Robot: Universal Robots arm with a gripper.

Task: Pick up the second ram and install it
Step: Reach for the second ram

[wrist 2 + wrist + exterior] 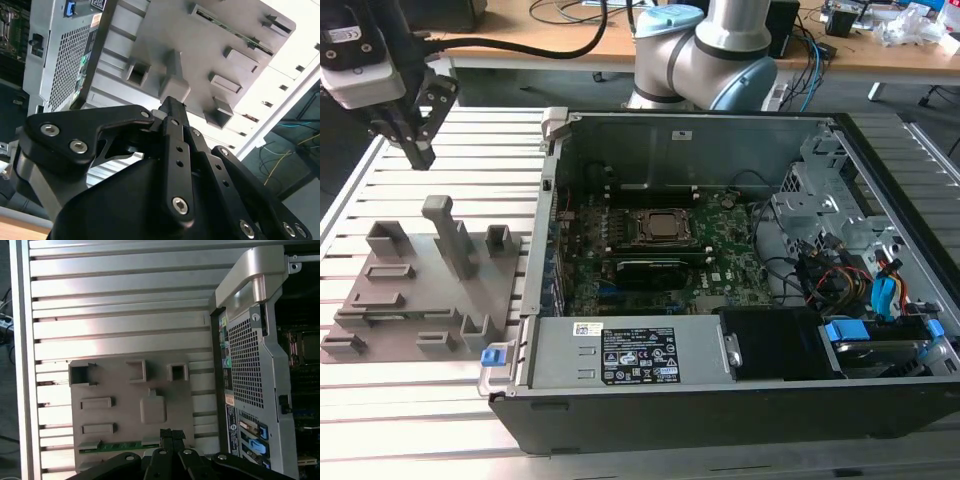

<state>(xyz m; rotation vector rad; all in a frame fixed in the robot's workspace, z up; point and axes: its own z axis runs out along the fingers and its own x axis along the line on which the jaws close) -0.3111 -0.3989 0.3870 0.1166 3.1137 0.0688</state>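
Now one hand (420, 155), closed, empty; one ram (120, 445) in one fixture (120, 385).

Silver arm (732, 28), pale-blue joint caps (738, 94); black tool (171, 105) with silver screws (50, 130); black cable (525, 46).

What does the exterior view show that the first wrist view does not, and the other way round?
Exterior view: the arm's big joints behind the open case, and inside the case a black card and blue-tagged cables. First wrist view: a green memory stick lying in a slot of the grey fixture. Shared: the case, the fixture, the slatted table and the shut, empty gripper over the table near the fixture.
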